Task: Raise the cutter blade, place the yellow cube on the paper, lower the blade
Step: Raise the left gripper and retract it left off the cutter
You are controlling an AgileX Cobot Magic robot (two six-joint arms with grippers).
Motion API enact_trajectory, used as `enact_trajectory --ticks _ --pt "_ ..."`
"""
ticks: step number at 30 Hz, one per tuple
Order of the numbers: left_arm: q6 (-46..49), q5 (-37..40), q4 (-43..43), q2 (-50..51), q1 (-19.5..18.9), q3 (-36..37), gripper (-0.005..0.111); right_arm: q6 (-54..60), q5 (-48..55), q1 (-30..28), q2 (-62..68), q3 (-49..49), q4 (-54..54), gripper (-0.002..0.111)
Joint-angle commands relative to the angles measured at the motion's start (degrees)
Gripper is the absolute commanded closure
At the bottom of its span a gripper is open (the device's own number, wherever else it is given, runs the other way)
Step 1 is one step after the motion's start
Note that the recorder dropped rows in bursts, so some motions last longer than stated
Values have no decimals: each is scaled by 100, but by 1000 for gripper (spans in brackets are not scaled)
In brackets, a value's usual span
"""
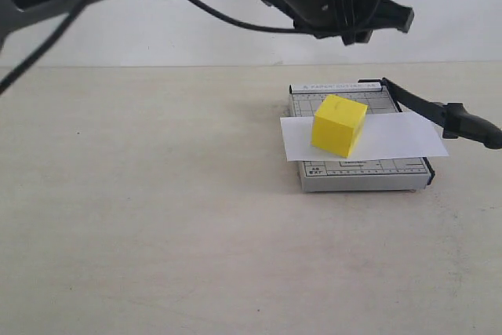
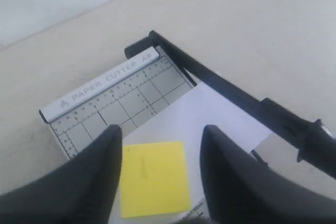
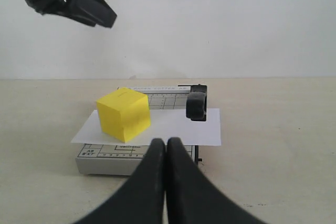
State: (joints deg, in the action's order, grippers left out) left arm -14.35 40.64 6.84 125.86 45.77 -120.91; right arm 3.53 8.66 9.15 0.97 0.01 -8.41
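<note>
Well, the yellow cube (image 1: 339,125) is a small, bright, matte block. It stands on the white paper (image 1: 392,137), which lies across the grey trimmer base (image 1: 365,172) on the worktop (image 1: 157,209). The cutter blade (image 1: 427,106) slants up from its hinge, with its handle in the air. The left fingers (image 2: 84,177) hover apart above the cube and grip nothing. The right fingers (image 3: 184,182) are pressed together, empty. The paper hides the middle of the grid, and the small print on the base's front edge is unreadable.
</note>
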Motion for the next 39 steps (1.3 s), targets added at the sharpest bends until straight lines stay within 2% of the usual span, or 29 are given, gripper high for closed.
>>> enact_trajectory --ticks 1,5,10,11,12,13,14,15,16,17,20,26,29,33,39 --pt "122 54 -41 -675 26 389 66 -4 -50 7 -28 -1 20 108" --pt "222 -355 -26 -1525 26 1366 66 -4 -50 7 -28 -1 20 108" --pt "138 -1547 -42 -2994 26 3315 66 -4 -50 7 -28 -1 20 108" --pt "112 -2102 -56 -3650 26 4308 66 -4 -50 7 -28 -1 20 108" --pt "112 -2440 -56 -4115 26 4840 66 -4 -50 7 -28 -1 20 108" --pt "21 -3096 -56 -4837 26 5805 66 -4 -50 7 -28 -1 20 108" --pt "-49 -3481 -56 -5240 26 6334 66 -4 -50 7 -28 -1 20 108" --pt "-134 -4114 -56 -5958 26 7218 66 -4 -50 7 -28 -1 20 108" --pt "-153 -4385 -56 -6347 26 7661 66 -4 -50 7 -28 -1 20 108" --pt "-153 -4711 -56 -7022 26 8441 66 -4 -50 7 -28 -1 20 108" --pt "-329 -4786 -56 -8531 12 9754 66 -4 -50 7 -28 -1 20 108" --pt "-1076 -4500 -56 -10627 12 11299 66 -4 -50 7 -28 -1 20 108" --pt "-1076 -4461 -56 -11090 12 11718 66 -4 -120 7 -28 -1 20 108" --pt "-1223 -4326 -56 -11553 12 12089 66 -4 -108 7 -28 -1 20 108" --pt "-1299 -3431 -56 -11923 12 12091 66 -4 -108 7 -28 -1 20 108"
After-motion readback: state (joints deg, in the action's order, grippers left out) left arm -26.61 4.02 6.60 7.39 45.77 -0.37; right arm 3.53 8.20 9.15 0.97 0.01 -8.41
